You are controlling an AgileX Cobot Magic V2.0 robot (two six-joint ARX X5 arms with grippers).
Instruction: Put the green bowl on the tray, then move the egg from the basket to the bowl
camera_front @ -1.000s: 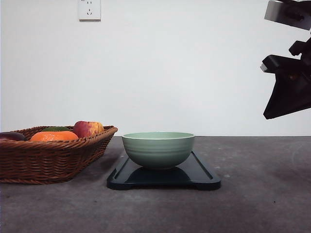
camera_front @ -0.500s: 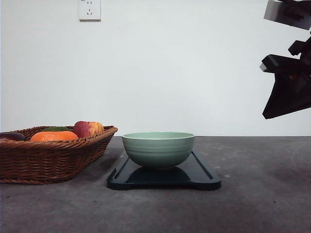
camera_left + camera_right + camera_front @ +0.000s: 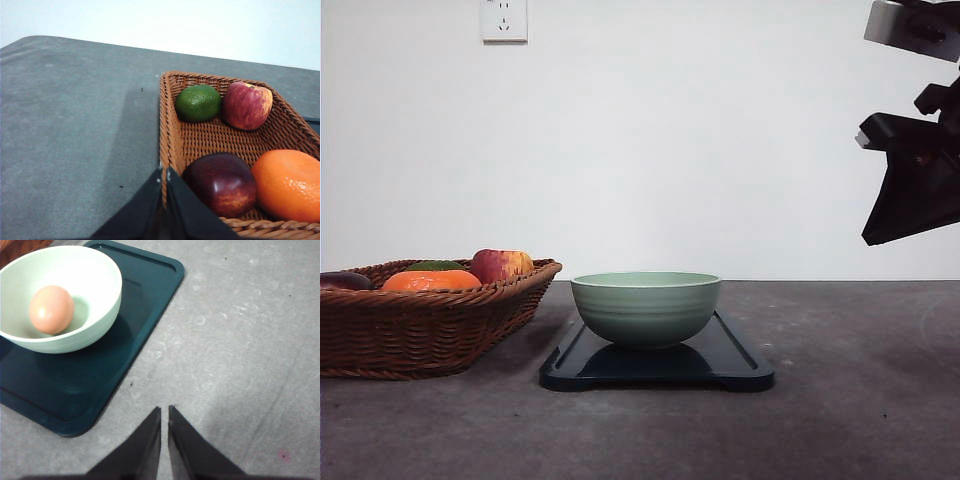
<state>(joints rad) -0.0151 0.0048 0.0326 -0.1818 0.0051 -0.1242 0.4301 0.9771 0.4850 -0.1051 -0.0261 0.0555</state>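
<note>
The green bowl stands upright on the dark tray at the table's middle. Inside the green bowl lies the brownish egg, with the tray under it. The wicker basket sits at the left, beside the tray. My right gripper is shut and empty, raised over bare table to the right of the tray; that arm hangs high at the right edge. My left gripper is shut and empty over the basket's rim.
In the basket lie a green fruit, a red-yellow apple, a dark red fruit and an orange. A white wall with a socket backs the grey table.
</note>
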